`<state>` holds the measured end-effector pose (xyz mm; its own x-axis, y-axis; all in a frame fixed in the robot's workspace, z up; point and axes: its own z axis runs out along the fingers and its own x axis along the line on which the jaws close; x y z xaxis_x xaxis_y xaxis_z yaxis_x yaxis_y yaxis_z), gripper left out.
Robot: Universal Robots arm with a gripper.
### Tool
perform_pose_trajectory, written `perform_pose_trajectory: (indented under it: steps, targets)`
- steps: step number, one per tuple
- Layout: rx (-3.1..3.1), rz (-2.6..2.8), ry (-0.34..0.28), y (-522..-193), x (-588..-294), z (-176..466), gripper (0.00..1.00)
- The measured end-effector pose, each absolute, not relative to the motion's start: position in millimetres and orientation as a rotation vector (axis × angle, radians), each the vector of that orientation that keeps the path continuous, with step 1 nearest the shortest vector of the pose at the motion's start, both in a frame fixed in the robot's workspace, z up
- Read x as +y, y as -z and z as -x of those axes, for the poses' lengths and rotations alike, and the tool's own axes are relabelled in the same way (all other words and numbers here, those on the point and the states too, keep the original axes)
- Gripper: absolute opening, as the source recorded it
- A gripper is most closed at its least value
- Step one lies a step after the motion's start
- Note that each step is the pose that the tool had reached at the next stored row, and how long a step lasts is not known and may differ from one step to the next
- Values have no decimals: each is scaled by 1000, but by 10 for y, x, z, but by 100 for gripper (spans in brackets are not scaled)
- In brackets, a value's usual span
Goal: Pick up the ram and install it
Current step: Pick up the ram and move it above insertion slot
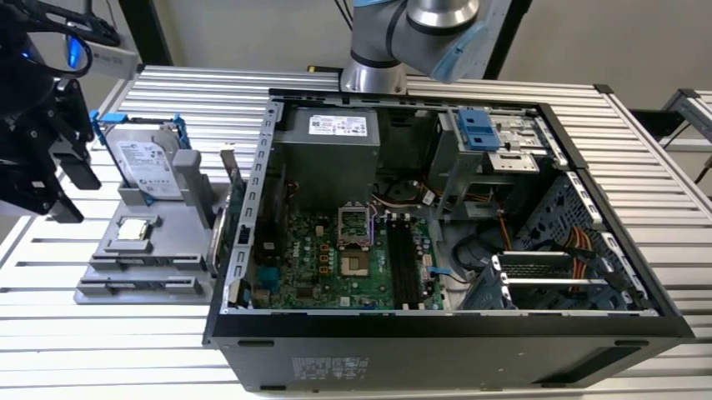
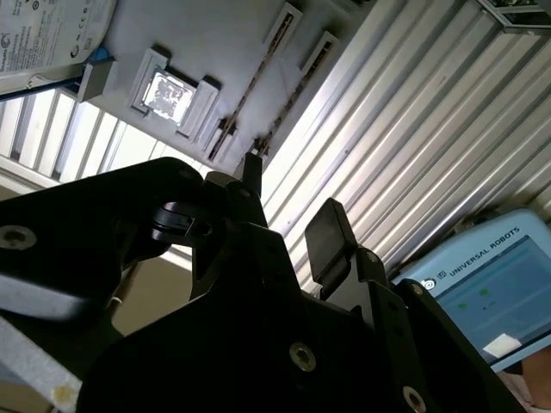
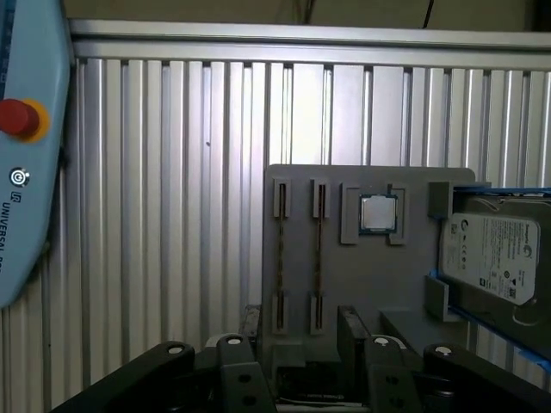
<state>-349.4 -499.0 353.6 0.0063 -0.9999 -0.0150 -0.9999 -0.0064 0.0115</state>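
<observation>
In the exterior view, the gripper (image 1: 76, 198) hung at the left edge of the frame, its dark body tilted and its fingers pointing down toward the gray holder (image 1: 112, 290). The holder lay on the ribbed table (image 1: 112, 350) in the lower left, and gripper and holder were apart. The arm (image 1: 412, 33) rose out of the top centre of the frame, behind the open computer case (image 1: 445, 323). In the middle of the frame, the case's black memory slots (image 1: 403, 262) looked empty on the green board (image 1: 317, 262). The holder also carried a hard drive (image 1: 145, 162) and, nearer the frame's bottom, a square silver chip (image 1: 136, 229). In the second wrist view the fingers (image 2: 331, 237) stood spread with nothing between them. Beyond them the ram (image 2: 250, 86) showed as a thin stick on edge in a holder slot, with a second stick (image 2: 293, 99) just beside it. In the first wrist view the ram (image 3: 281, 258) and the second stick (image 3: 317, 258) ran lengthwise between their end brackets, next to the chip. The released gripper (image 3: 301, 344) sat near the holder's end, roughly in line with the pair but touching neither. I judged the step to be the approach to the pick, with nothing installed. The grasp would call for coming down squarely with the fingers straddling one stick's thin faces, without nudging the other.
</observation>
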Motion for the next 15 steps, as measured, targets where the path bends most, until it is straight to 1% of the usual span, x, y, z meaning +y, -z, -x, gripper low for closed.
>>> perform_pose_trajectory:
  steps: [15]
  targets:
    - [2213, 2227, -29, -3479, -4990, 3494, 100]
